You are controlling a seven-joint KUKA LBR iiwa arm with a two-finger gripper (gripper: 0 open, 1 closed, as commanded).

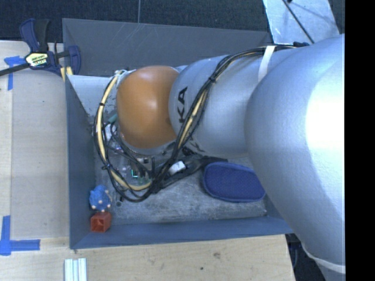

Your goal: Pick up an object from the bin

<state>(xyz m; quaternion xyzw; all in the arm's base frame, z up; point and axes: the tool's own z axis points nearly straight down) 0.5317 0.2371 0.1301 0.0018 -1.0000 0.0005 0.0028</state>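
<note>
Grey metal forms the bin (176, 232), and its floor is a rough grey sheet. A big silver arm (281, 110) reaches in from the right side and covers most of the bin. At its wrist sits a round orange cover (146, 107), and black and yellow cables (108, 134) run in loops around this cover and down below it.

Under the cover, among the cables, the gripper (133, 170) is low over the left half of the bin, near the floor. Whether it is wide or narrow I cannot tell, because the cover and the cables hide it from above. I also cannot tell if anything is held in it.

Three loose things lie on the bin floor. A small blue toy (99, 198) stands near the front left corner, just beside the lowest loop of cable and closest to the gripper. A red block (101, 221) lies just in front of the toy, close to the front wall; the two are touching or almost touching. A flat blue oval pad (231, 181) lies more to the right, partly under the arm, well apart from the toy and the block.
</note>
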